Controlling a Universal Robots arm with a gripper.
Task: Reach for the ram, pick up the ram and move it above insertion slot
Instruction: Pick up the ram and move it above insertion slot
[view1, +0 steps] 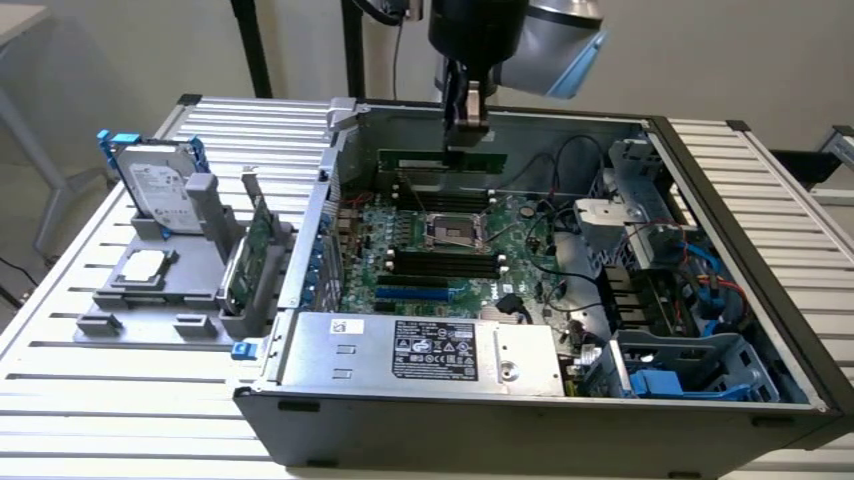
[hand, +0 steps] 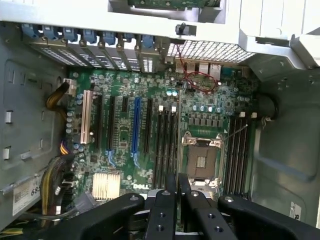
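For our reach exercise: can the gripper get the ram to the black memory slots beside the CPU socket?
Probably yes: the case is open, the insertion slot lies uncovered, and the gripper, shut on the ram, hangs above the board.

The robot's single arm (view1: 534, 30), dark at the wrist with a grey and blue joint, hangs straight down near the worktop's far edge. Its gripper (view1: 469, 118) points downward, black fingers (hand: 167, 210) drawn close together, pinching a thin green ram stick (view1: 465, 160).
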